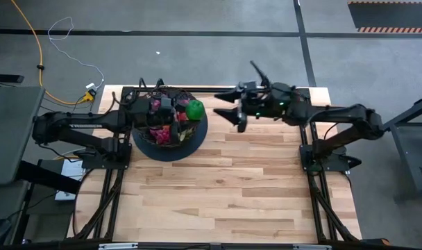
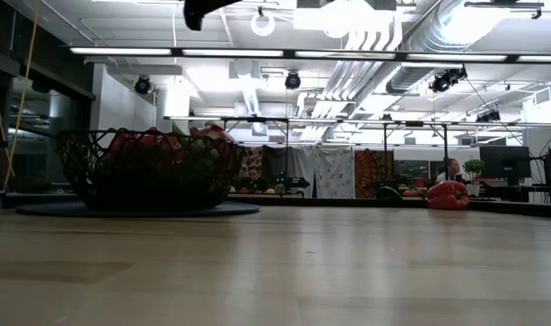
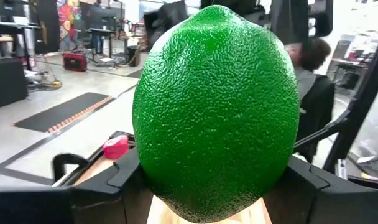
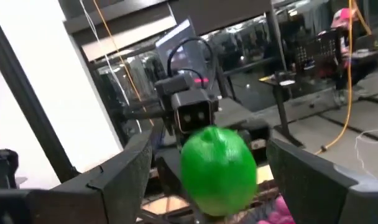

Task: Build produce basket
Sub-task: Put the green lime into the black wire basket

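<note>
The left hand [image 1: 185,110] holds a green lime [image 1: 194,109] pinched between its two fingers, high above the right part of the basket [image 1: 197,133]. In the left wrist view the lime [image 3: 217,109] fills most of the picture, with a dark finger [image 3: 124,177] pressed against each side.

The basket, a black wire bowl on a dark round base, stands on the table [image 1: 225,187] directly under this hand, and already holds red, pink and purple produce [image 1: 159,130]. From table height the basket [image 2: 149,167] shows red and green pieces heaped to its rim.

The right hand [image 1: 221,110] hangs open in the air just beside the lime, on the side away from the left hand, its fingers spread and apart from the fruit. Its own camera looks between those fingers [image 4: 124,171] straight at the lime [image 4: 219,168] and the left hand behind it.

A red pepper [image 2: 448,195] appears to lie at the table's far edge, well apart from both hands.
</note>
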Controlling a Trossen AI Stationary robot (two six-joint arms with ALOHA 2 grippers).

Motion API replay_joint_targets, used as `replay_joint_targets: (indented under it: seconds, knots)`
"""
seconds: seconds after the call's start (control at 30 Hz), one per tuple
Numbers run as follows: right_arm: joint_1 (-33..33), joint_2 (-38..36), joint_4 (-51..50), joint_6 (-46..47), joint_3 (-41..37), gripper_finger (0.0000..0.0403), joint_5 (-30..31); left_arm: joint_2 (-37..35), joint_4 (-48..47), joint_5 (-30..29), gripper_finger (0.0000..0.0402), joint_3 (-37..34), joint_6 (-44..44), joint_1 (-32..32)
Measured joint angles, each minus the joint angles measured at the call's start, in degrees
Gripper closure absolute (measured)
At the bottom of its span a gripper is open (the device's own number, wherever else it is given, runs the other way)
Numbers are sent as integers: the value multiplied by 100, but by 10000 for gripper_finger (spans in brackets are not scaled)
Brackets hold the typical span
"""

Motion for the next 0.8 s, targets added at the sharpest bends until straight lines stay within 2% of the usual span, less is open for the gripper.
replay_joint_targets:
  seconds: [0.23,0.47,0.57,0.8]
  knots:
    - [-192,-832,-1063,-471,0,96,28,-1024,-1413,-490,177,0,0,259]
    - [-337,-1460,-1918,-486,0,95,389,-2139,-3215,-1628,177,0,-187,317]
    - [-337,-1588,-2038,-528,0,95,614,-2384,-3761,-1993,177,0,-527,317]
    - [-337,-1604,-2227,-539,0,95,825,-2393,-5490,-2056,176,0,-1725,315]
